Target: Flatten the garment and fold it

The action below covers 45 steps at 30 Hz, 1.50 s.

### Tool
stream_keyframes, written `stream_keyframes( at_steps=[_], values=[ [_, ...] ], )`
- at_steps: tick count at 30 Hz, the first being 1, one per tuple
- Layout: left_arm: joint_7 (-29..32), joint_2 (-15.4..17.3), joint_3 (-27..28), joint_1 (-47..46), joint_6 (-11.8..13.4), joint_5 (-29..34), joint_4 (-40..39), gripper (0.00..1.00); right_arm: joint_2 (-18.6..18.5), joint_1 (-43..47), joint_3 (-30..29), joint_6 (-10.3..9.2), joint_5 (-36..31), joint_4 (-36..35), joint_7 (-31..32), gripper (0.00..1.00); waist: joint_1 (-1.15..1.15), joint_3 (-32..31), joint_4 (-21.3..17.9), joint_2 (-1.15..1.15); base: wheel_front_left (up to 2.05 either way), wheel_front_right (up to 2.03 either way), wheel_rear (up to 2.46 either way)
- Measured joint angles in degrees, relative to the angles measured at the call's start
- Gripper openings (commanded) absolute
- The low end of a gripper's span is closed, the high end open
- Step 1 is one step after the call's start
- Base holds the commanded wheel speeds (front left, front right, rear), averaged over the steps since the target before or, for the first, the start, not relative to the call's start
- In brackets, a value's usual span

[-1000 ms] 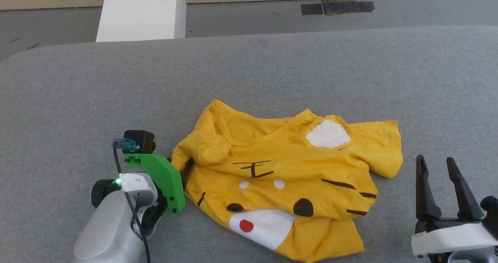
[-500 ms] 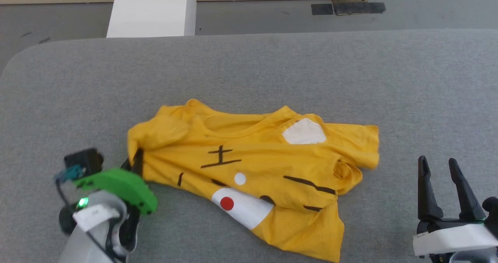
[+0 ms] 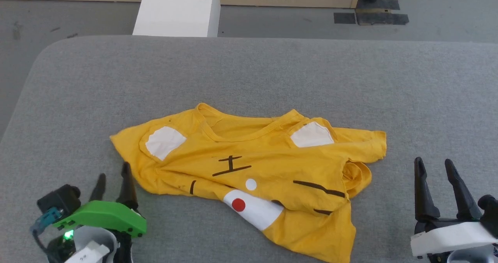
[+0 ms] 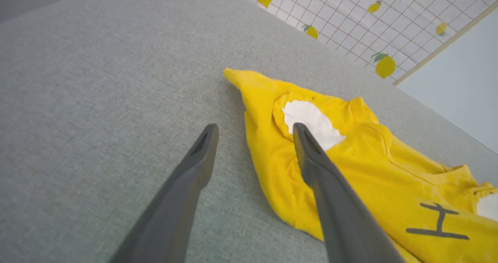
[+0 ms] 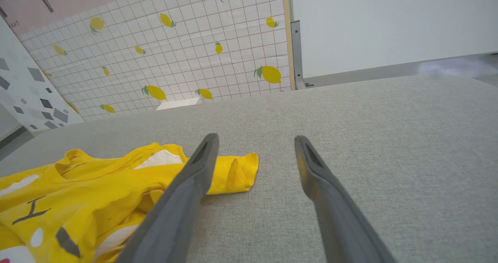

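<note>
Garment [image 3: 264, 165] rumpled; left end effector [image 3: 113, 170] spread, empty, just beside it; right end effector [image 3: 433, 161] spread, empty.

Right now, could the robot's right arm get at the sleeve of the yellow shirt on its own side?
Probably yes. The right tool is open and empty, and only bare grey padding lies between it and the sleeve of the yellow shirt. Nothing stands in the way.

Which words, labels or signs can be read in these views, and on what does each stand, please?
"RESTAURANT": on the pink wall panel, right wrist view.
"ANT": cut-off ending at that panel's left edge.
The garment carries black strokes, dots and patches, no readable words.
</note>
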Motion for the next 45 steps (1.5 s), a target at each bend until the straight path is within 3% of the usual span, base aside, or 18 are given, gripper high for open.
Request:
stream_keyframes(
  at_steps=[4,10,20,23,30,37,38,40,45],
  values=[
    [-6.6,0.1,1.0,2.6,1.8,3.8,-4.6,1.0,0.0,-0.3,1.3,0.0,-1.4,-0.9,1.5,1.0,0.0,-0.8,0.4,0.0,0.0,0.0,0.0],
    [-8.9,-0.3,1.2,5.9,3.3,6.1,-7.7,1.0,0.0,-5.7,7.5,0.0,-1.9,-3.0,7.8,1.0,0.0,-1.0,0.6,0.0,0.0,0.0,0.0],
    [-9.0,-1.7,-1.0,6.9,3.0,6.1,-7.3,1.0,-0.1,-19.9,22.8,0.0,-2.7,3.7,37.0,1.0,0.0,-0.8,2.6,0.0,0.0,0.0,0.0],
    [-9.0,-1.8,-1.7,6.9,2.9,6.1,-7.0,1.0,-2.0,-23.3,26.2,0.0,-3.5,7.4,43.4,1.0,0.0,-0.8,3.6,0.0,0.0,0.0,0.0],
    [-8.4,-1.7,-3.3,6.8,2.9,7.0,-6.4,1.0,-6.3,-29.5,31.7,0.0,-3.5,17.9,47.9,1.0,0.0,-1.0,6.4,0.0,0.0,0.0,0.0],
    [-7.4,-1.8,-4.9,6.8,2.6,7.1,-5.5,1.0,-6.1,-34.1,35.6,0.0,-3.2,30.9,48.1,1.0,0.0,-1.3,9.1,0.0,0.0,0.0,0.0],
    [-7.4,-1.8,-5.0,6.7,2.5,7.1,-5.4,1.0,-5.9,-34.5,35.4,0.0,-3.2,32.3,47.5,0.5,0.0,-1.2,9.4,0.0,0.0,0.0,0.0],
    [-7.4,-1.8,-5.1,6.7,2.4,7.1,-5.3,1.0,-5.2,-35.9,34.8,0.0,-3.5,35.3,45.6,0.04,0.0,-1.0,9.9,0.0,0.0,0.0,0.0],
    [-7.4,-1.8,-5.0,6.2,2.3,7.0,-4.9,1.0,-4.2,-37.7,30.8,0.04,-3.6,39.1,40.2,0.0,0.0,-0.1,9.8,0.0,0.0,0.0,0.0]
  ],
)
